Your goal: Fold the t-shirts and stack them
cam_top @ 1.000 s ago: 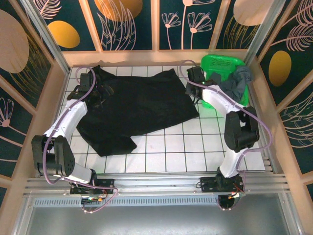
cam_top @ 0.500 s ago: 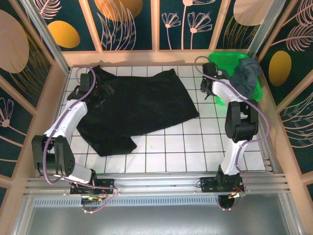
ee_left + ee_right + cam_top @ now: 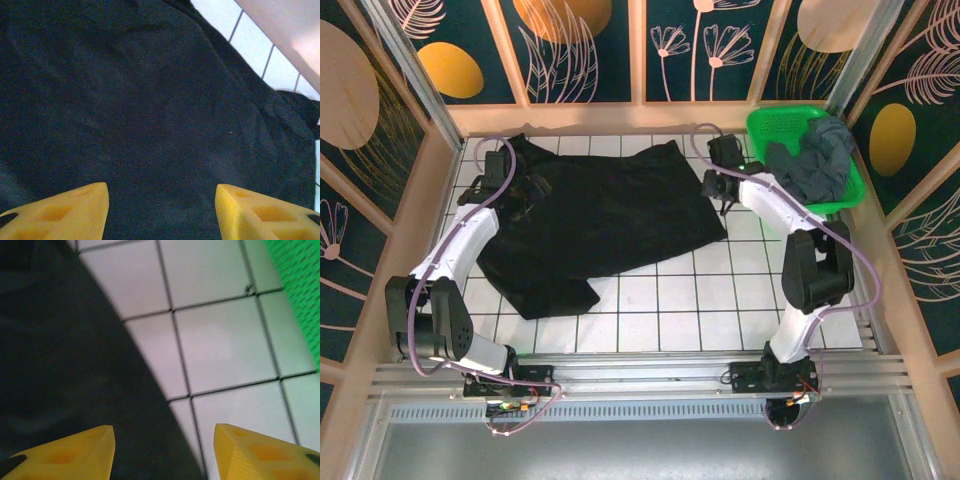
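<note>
A plain black t-shirt (image 3: 600,215) lies spread on the white gridded table, rumpled at its near left corner. My left gripper (image 3: 523,190) hovers over its far left part, open, with black cloth (image 3: 150,100) under its yellow fingertips (image 3: 75,207). At the shirt's right edge (image 3: 75,365) my right gripper (image 3: 717,188) stands open over cloth and bare tile, nothing held between its fingertips (image 3: 255,450). A dark slate grey t-shirt (image 3: 812,165) is bunched in the green basket (image 3: 775,125) at the far right.
Wooden walls with painted panels close in the table on three sides. Open white tiles (image 3: 700,300) lie near and right of the black shirt. The basket's green mesh (image 3: 300,285) shows at the right of the right wrist view.
My right gripper swung right toward the basket, then came back left to the black shirt's right edge. The basket shifted to the right. The left arm has hardly moved.
</note>
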You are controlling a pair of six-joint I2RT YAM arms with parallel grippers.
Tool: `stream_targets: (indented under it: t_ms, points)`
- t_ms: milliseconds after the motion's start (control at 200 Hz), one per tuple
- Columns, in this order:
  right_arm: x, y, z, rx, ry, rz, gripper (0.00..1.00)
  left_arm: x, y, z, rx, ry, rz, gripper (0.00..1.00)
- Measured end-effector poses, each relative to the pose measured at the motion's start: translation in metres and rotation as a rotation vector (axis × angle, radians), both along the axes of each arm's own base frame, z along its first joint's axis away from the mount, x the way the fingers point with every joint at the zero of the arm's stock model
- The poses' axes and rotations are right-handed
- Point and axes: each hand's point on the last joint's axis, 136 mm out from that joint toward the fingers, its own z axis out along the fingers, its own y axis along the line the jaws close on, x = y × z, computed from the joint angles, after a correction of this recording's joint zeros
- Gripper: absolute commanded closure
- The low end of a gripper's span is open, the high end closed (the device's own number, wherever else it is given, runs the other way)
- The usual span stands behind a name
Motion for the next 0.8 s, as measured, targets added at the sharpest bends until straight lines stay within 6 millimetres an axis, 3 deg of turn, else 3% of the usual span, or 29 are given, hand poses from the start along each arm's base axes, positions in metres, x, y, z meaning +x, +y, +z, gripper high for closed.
stream_targets:
  t_ms: [75, 245, 606, 696, 801]
  points:
    - [-0.018, 0.004, -0.019, 0.005, 0.055, 0.014, 0.39, -0.007, 0.005, -0.006, 0.020, 0.023, 0.015, 0.40]
    - [-0.058, -0.007, -0.067, -0.012, 0.227, 0.014, 0.38, -0.028, 0.016, -0.016, 0.064, 0.072, 0.049, 0.39]
    - [-0.068, -0.009, -0.117, -0.011, 0.361, -0.008, 0.43, -0.063, 0.038, -0.028, 0.160, 0.157, 0.121, 0.36]
    - [-0.065, -0.008, -0.118, 0.003, 0.353, -0.020, 0.59, -0.069, 0.043, -0.027, 0.180, 0.166, 0.137, 0.36]
    - [-0.058, -0.010, -0.119, 0.007, 0.332, -0.034, 0.91, -0.077, 0.048, -0.028, 0.201, 0.182, 0.154, 0.34]
